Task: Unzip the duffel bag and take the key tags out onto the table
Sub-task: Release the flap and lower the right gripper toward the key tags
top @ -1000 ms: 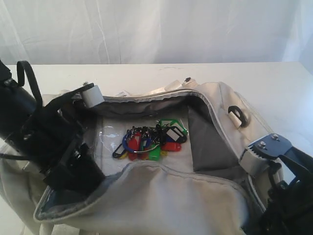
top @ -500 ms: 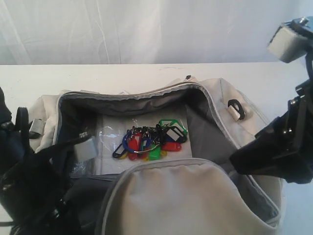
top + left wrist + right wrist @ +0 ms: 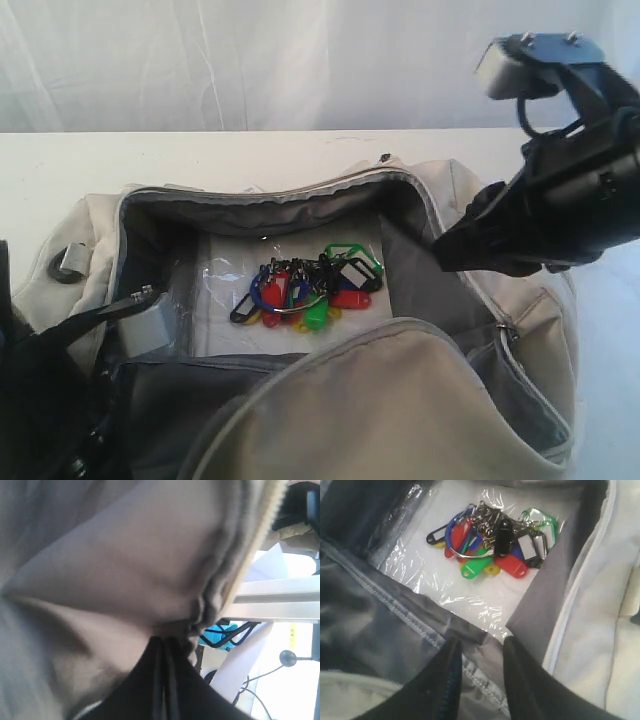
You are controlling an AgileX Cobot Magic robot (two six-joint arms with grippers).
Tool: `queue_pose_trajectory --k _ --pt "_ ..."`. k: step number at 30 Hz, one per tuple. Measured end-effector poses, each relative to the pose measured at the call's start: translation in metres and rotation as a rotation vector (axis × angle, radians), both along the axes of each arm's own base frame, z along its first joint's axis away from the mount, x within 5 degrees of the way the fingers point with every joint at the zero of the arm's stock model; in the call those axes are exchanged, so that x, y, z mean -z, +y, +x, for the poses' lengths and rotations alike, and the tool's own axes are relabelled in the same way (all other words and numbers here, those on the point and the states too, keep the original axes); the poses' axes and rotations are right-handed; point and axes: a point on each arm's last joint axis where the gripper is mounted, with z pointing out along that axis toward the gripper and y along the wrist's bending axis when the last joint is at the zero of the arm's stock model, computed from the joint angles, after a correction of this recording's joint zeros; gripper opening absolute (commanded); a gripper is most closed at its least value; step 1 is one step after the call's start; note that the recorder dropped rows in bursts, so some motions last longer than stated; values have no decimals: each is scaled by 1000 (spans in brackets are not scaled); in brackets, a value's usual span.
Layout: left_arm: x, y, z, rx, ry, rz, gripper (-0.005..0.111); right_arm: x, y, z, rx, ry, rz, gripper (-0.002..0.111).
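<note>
The duffel bag is unzipped and spread wide; the key tags lie inside at frame centre, not yet moved to the table; the right gripper is held part-open, empty; the left gripper is clamped shut, apparently on bag fabric.

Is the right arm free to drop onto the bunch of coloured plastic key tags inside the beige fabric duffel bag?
Probably yes. The duffel bag gapes open, the key tags lie uncovered on its floor, and the right gripper hangs open over the opening, nothing between.
</note>
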Motion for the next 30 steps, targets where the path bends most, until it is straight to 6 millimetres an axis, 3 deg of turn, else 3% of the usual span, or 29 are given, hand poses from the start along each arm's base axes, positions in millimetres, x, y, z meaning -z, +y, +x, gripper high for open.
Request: queue_pose_trajectory --k 3,6,10,15,20,26,30 --pt "3 3 -3 4 9 27 0 16 7 10 -33 101 30 27" --pt "9 5 -7 5 33 44 0 26 18 6 -162 227 95 26" --pt "14 7 -11 5 56 60 0 22 28 -7 -313 299 205 19" --pt "17 8 -14 7 69 71 0 25 26 -31 -342 299 179 6" --pt "16 8 -13 4 67 71 0 34 20 -57 -363 309 147 3" --pt "-8 1 5 -22 -21 44 0 36 15 -64 -373 292 88 3" --pt "-36 -3 16 -42 -119 7 0 38 11 -64 -378 290 37 3"
